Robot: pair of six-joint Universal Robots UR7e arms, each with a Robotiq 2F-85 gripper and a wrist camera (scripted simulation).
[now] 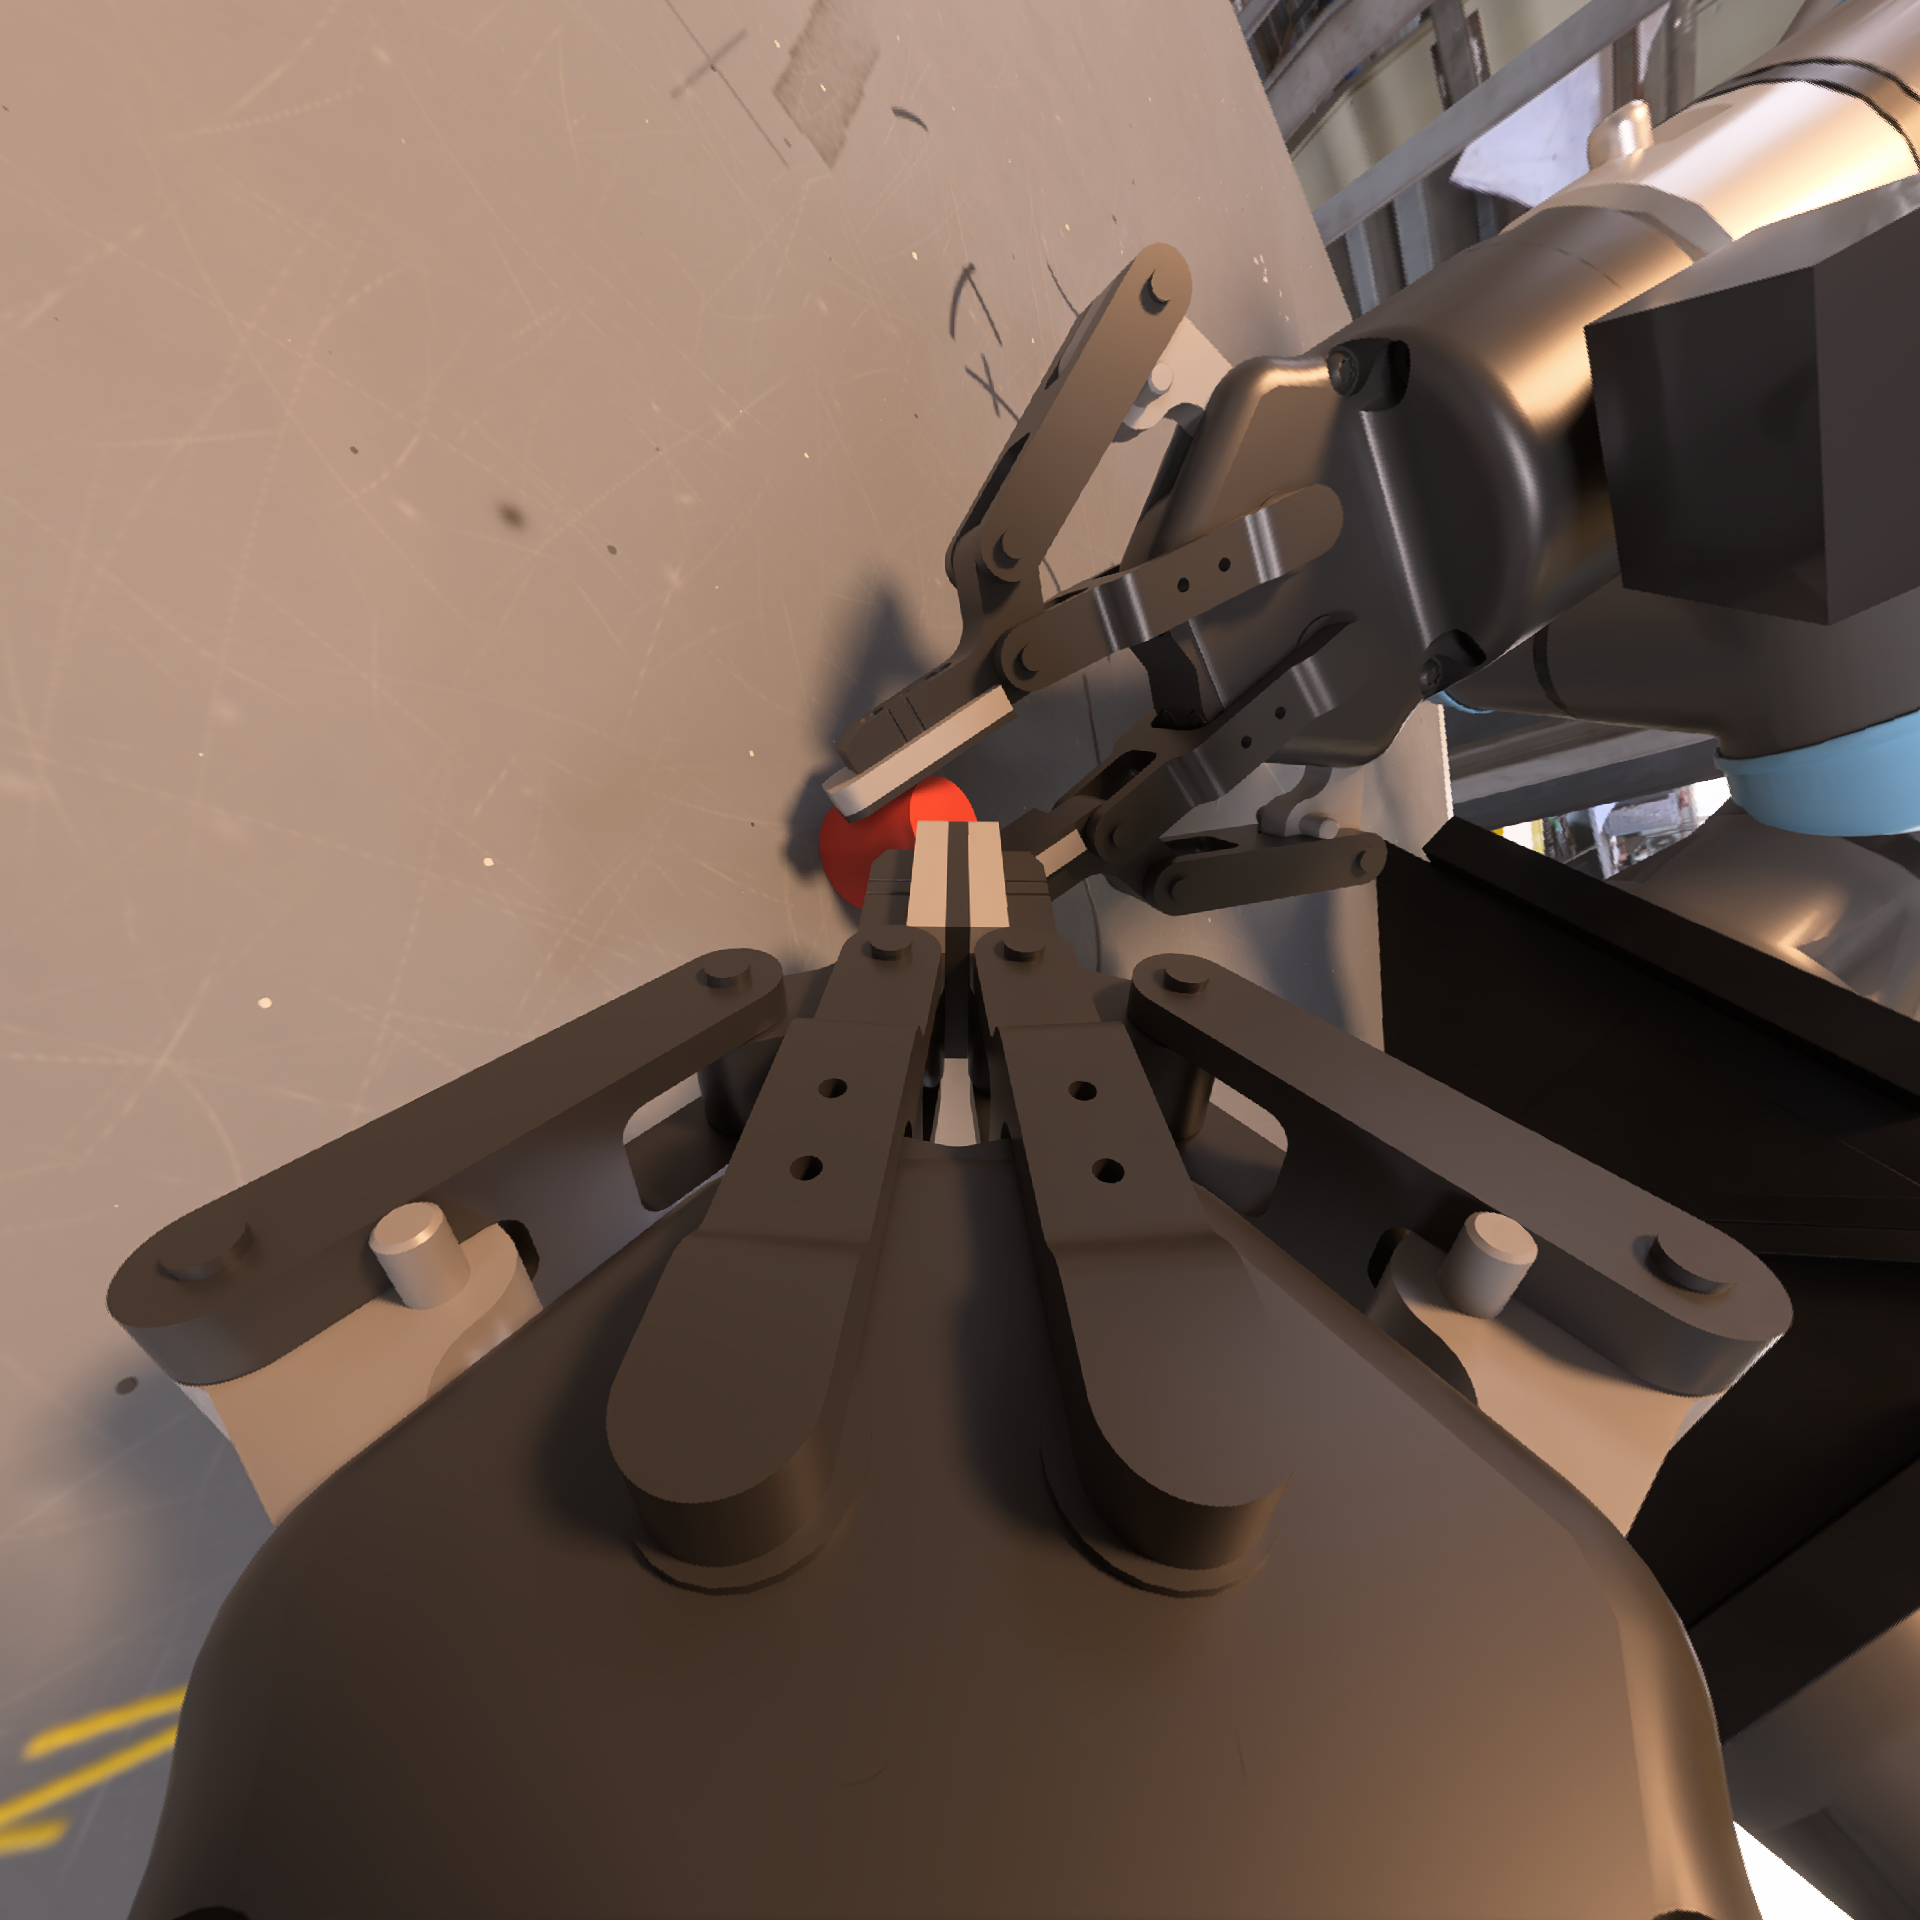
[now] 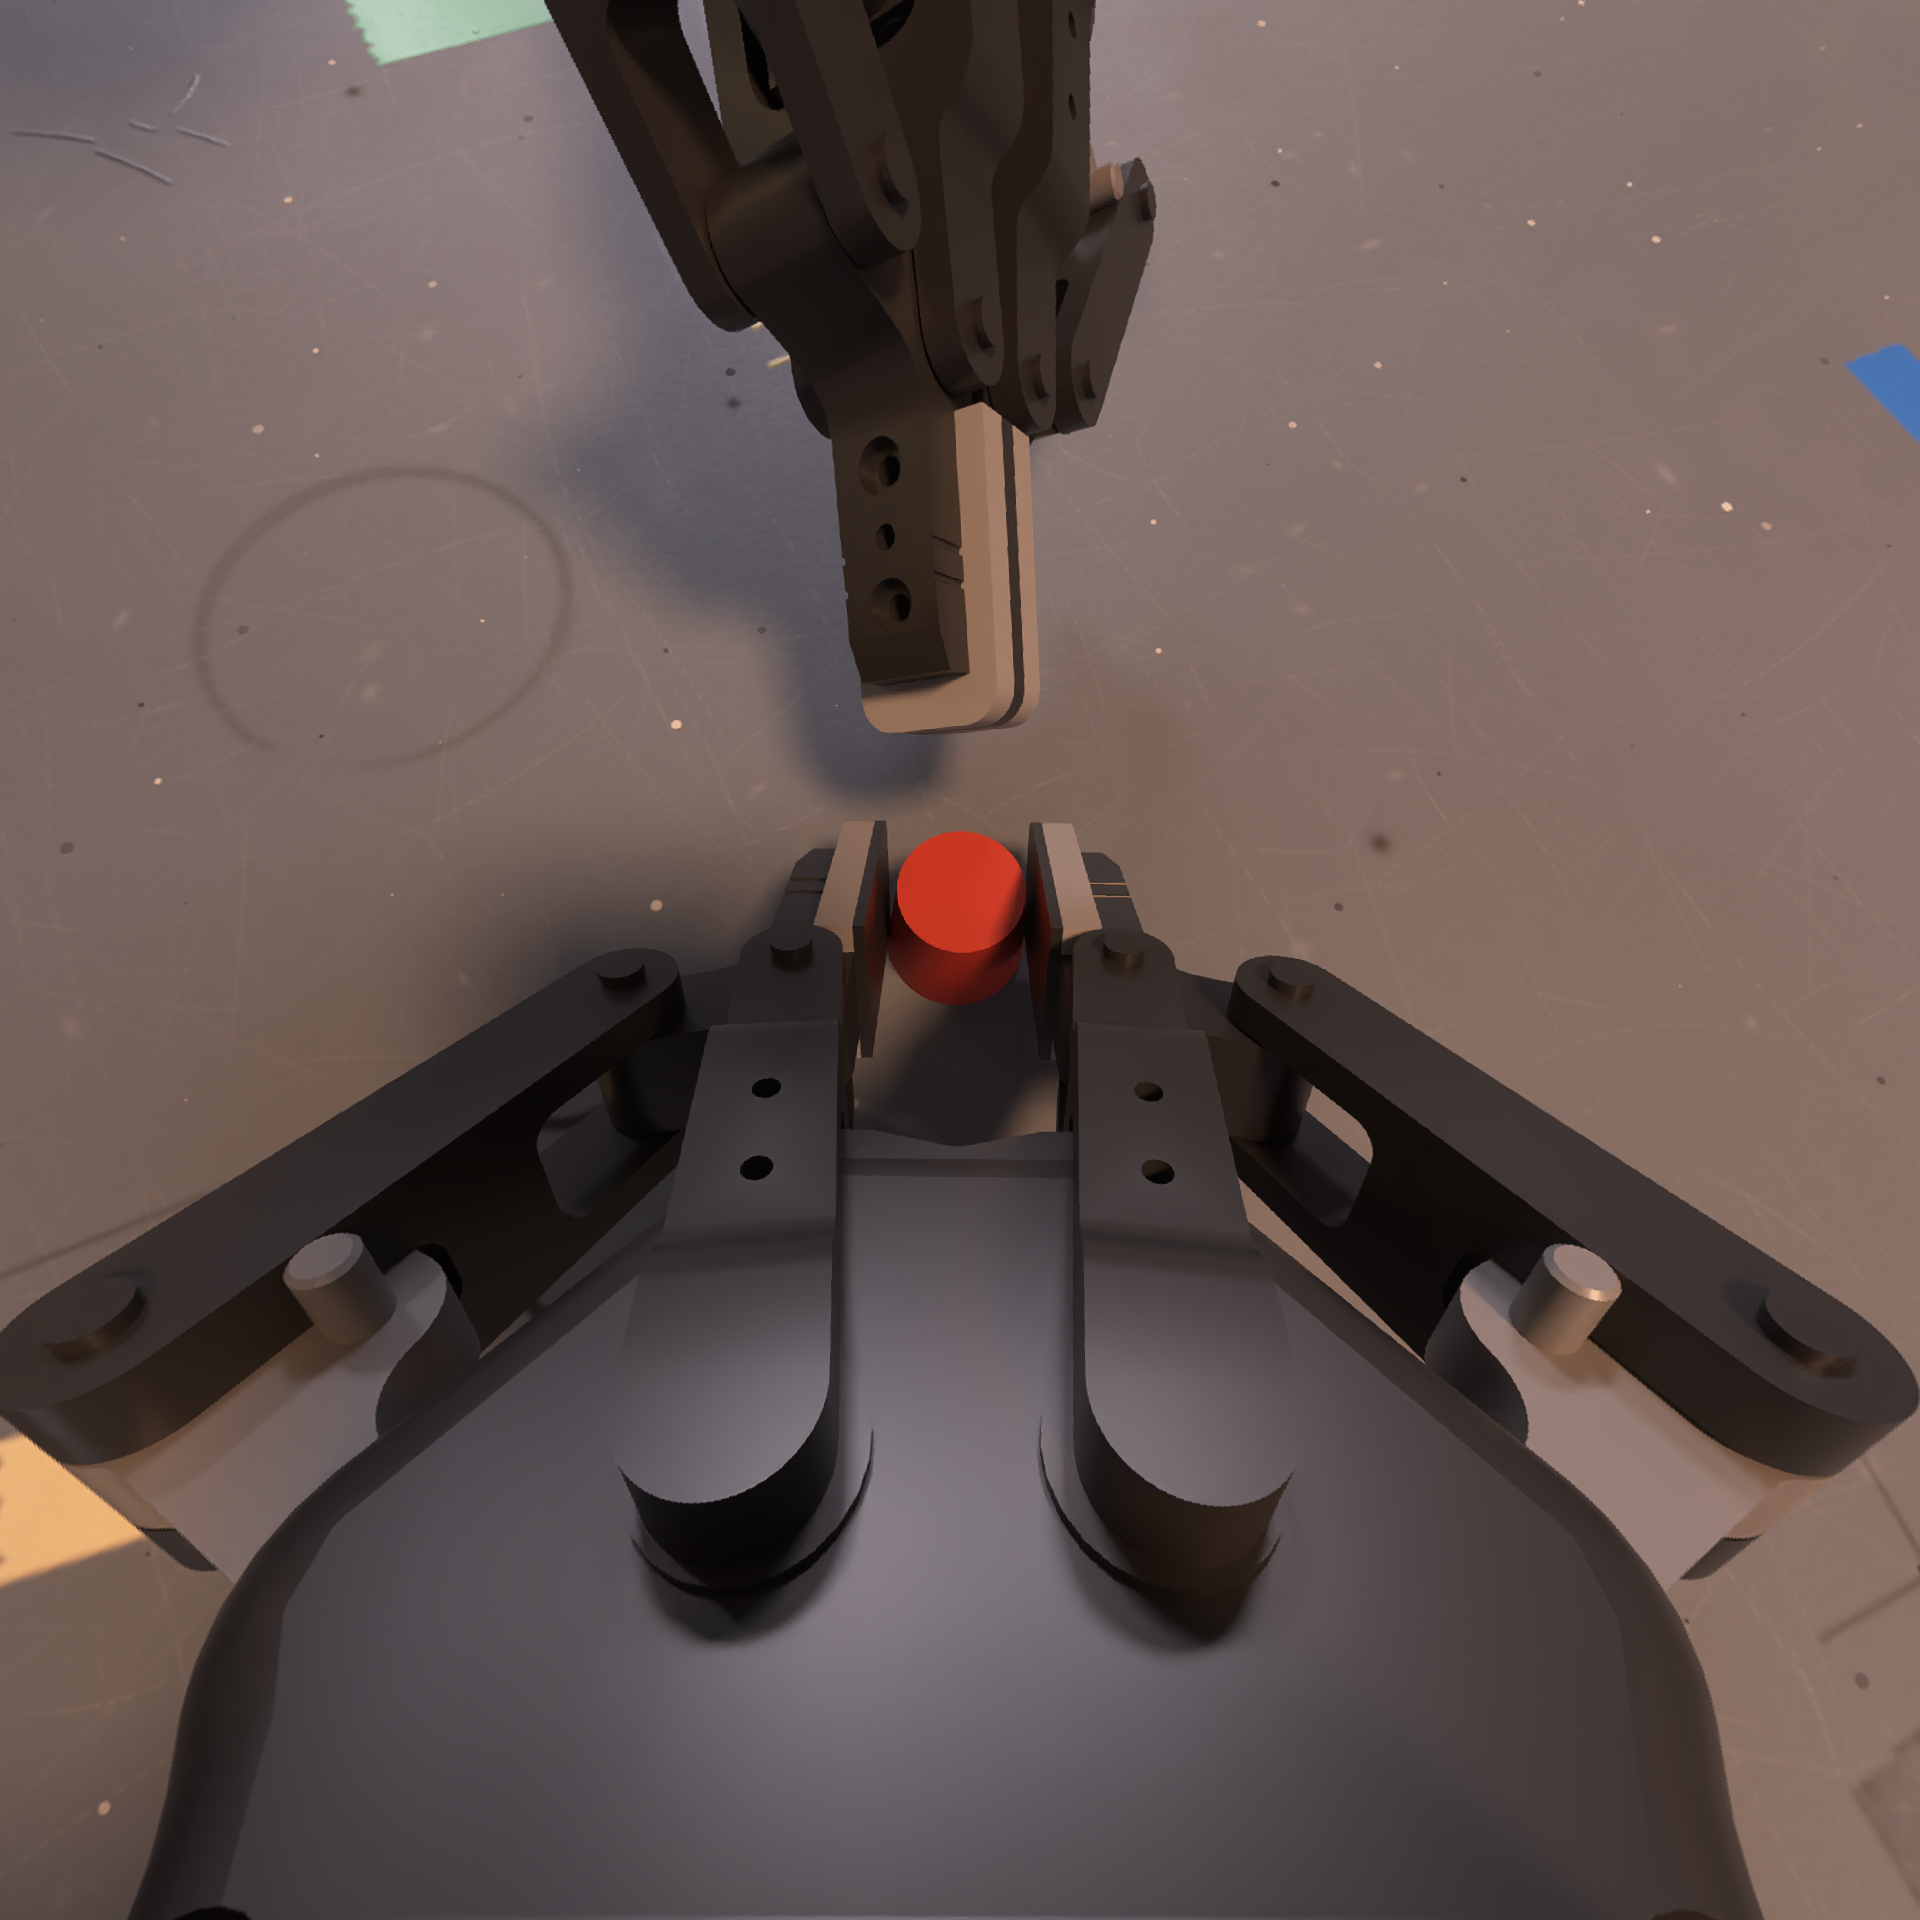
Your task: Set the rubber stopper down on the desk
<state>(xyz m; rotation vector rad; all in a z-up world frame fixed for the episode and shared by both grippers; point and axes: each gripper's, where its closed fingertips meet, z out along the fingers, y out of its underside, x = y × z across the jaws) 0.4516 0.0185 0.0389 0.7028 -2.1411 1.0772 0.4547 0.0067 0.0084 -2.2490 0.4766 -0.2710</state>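
In the right wrist view the right gripper [image 2: 960, 914] reaches forward at frame centre, its two pads clamped on the red rubber stopper [image 2: 958, 896]; the stopper sits between them above the scuffed desk [image 2: 1455, 644]; the left gripper [image 2: 951, 707] descends from the top edge, fingers pressed together on nothing, its tip near the stopper yet apart. In the left wrist view the stopper [image 1: 868, 847] shows red at centre, partly hidden; a black box [image 1: 1621, 1039] stands at right; faint scribbles at upper right cannot be made out.
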